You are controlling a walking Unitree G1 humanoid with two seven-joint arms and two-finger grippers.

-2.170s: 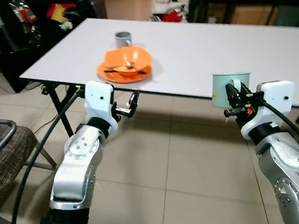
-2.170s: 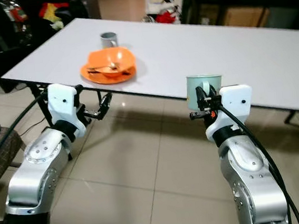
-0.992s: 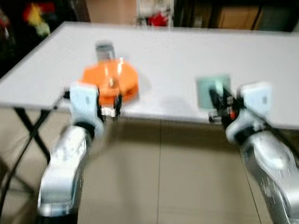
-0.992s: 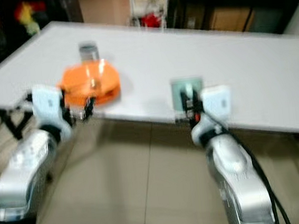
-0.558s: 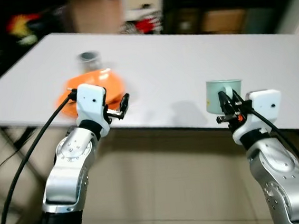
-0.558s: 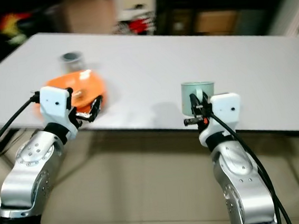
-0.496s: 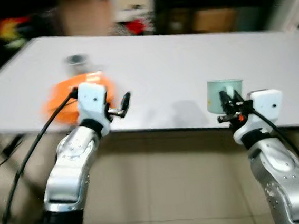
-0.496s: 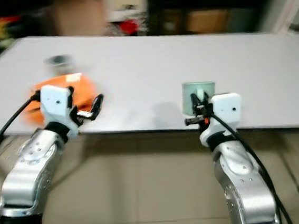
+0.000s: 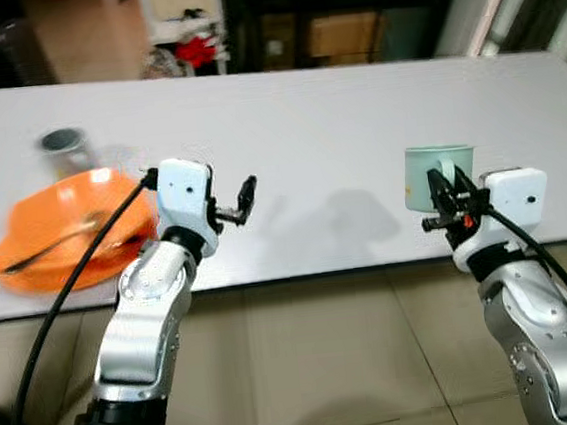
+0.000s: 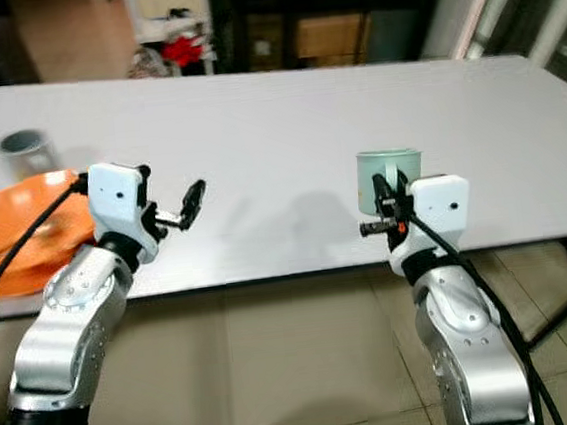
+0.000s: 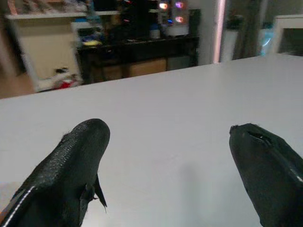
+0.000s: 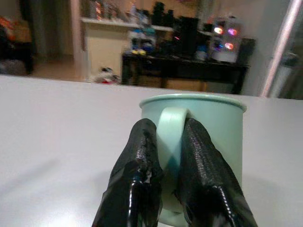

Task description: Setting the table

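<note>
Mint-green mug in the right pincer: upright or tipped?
Upright. The mint-green mug has a level rim with its opening facing up, and the right pincer is shut on its vertical handle, above the white table.

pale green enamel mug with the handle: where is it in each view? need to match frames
Left eye view: pale green enamel mug right of centre, handle pinched by the right gripper.
Right eye view: right of centre, over the white table near its front edge.
Right wrist view: centre, fingers clamped on the handle.
Left wrist view: open fingers and the table.
Shared landmark: the table.
</note>
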